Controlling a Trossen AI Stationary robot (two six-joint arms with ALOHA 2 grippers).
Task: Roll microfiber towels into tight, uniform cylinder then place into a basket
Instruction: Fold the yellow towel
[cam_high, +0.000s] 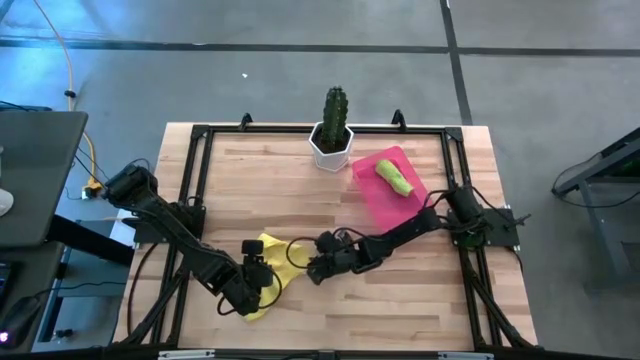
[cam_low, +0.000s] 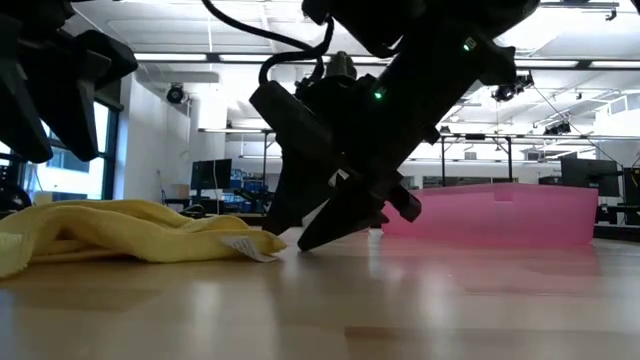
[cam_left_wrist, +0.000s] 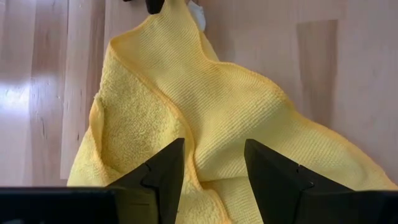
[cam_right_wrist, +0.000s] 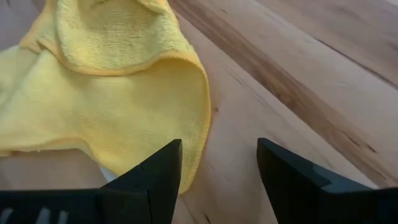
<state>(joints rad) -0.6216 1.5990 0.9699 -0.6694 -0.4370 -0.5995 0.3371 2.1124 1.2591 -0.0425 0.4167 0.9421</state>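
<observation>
Two towels on the counter (cam_high: 330, 200): the lime green towel (cam_high: 395, 178) sits rolled in the pink basket (cam_high: 380, 200); the yellow towel (cam_high: 277, 262) lies crumpled between my arms. I judge it needs flattening first, each gripper taking an opposite edge. Left gripper (cam_left_wrist: 211, 163) hovers over it, fingers apart; right gripper (cam_right_wrist: 217, 163) sits at its edge, fingers apart, empty. A small white tag (cam_low: 245, 243) shows; no writing readable.

Bright overhead ceiling lights, backlit silhouetted arms, wood glare
</observation>
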